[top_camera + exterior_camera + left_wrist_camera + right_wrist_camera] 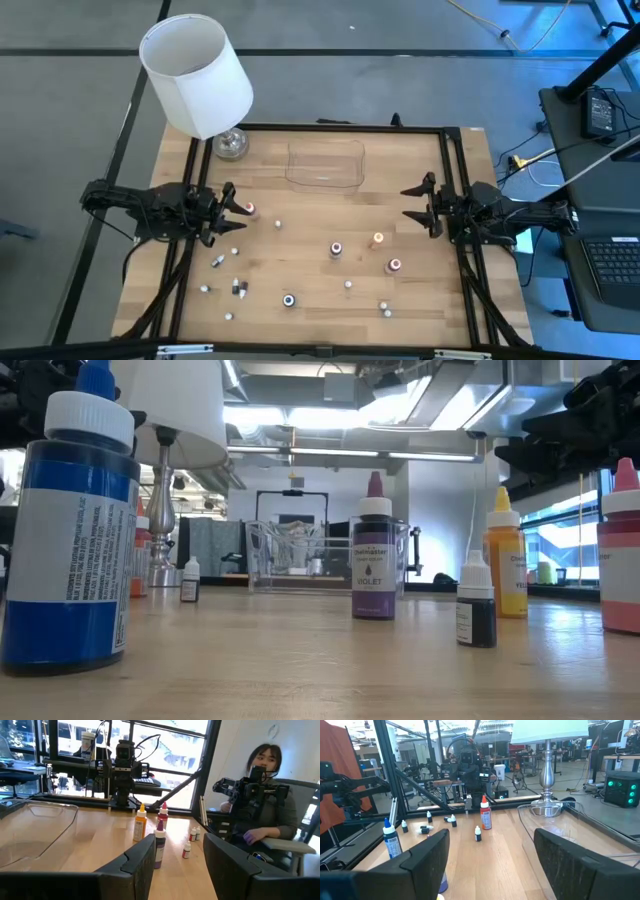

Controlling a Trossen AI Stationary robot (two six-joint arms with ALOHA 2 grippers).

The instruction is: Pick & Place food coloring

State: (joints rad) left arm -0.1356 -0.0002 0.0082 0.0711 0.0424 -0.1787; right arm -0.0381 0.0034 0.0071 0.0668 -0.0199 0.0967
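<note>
The food coloring bottles stand scattered on the wooden table (300,270): a violet one (336,248), an orange one (378,239), red ones (395,265) (250,209), a blue one (289,299) and several tiny whitish ones (348,285). Three small bottles lie on their sides. My left gripper (228,210) hovers open at the table's left edge, pointing level, right beside the red bottle. My right gripper (420,205) hovers open at the right edge. Both sets of fingers hold nothing (177,865) (492,865).
A deep clear plastic bin (325,165) lies at the far middle of the table. A white-shaded lamp (195,75) stands on its metal base (231,145) at the far left corner. A black frame (340,128) rims the table. A seated person (270,795) shows beyond the table's near edge.
</note>
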